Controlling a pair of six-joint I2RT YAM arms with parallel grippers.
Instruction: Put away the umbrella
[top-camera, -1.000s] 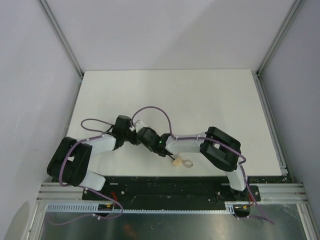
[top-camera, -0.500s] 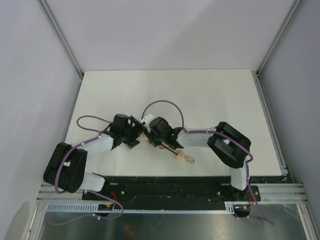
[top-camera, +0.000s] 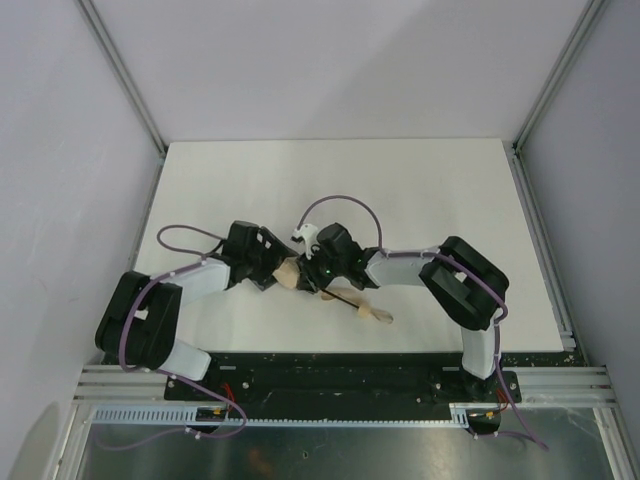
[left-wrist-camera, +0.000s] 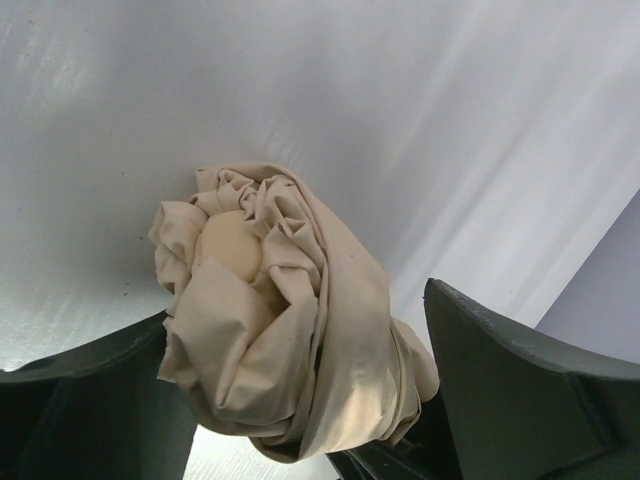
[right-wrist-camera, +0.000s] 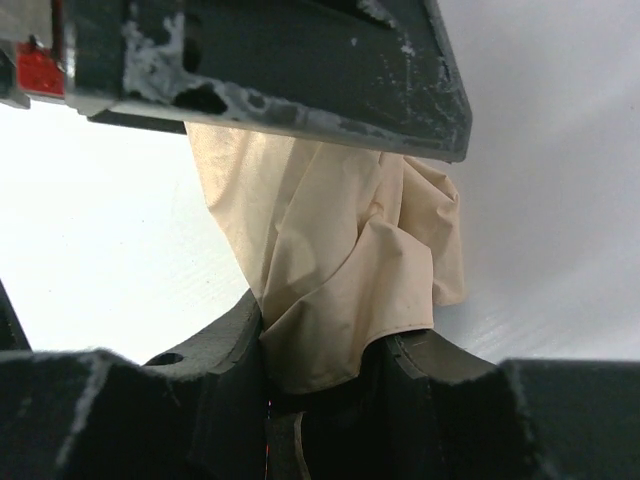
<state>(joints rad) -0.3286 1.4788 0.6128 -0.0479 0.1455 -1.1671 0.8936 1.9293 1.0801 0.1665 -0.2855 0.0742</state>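
**Top view:** 1 umbrella (top-camera: 288, 276) lies on the white bench (top-camera: 400, 190), near-centre, just ahead of the arm bases. The bunched beige canopy end is to the left. The thin black shaft (top-camera: 345, 298) runs right and nearer, ending in the tan handle (top-camera: 378, 316), which rests on the bench. 2 arms, 1 hand each, both meet at the canopy. The left hand (top-camera: 270, 272) comes in from the left and the right hand (top-camera: 320, 272) from the right, w/ fabric between them. 2 purple cables (top-camera: 180, 238), 1 looping over each arm. Can't tell how far either hand is open from up here.

**Left wrist view:** the left hand (left-wrist-camera: 300, 330) is spread wide, not clamping. The umbrella's crumpled canopy sits between its 2 dark fingers (left-wrist-camera: 520, 390). Fabric lies against the left finger low down. Bench shows through a gap betw. the bundle and the right finger. 1 pale round cap (left-wrist-camera: 232, 248) pokes out of the folds.

**Right wrist view:** the right hand (right-wrist-camera: 325, 365) is clamped on the umbrella. A fold of beige fabric is pinched betw. its 2 fingers (right-wrist-camera: 200, 380) at frame bottom and rises from there. 1 dark scuffed bar (right-wrist-camera: 280, 70) w/ a red spot crosses the top, in front of the fabric. White bench shows either side.
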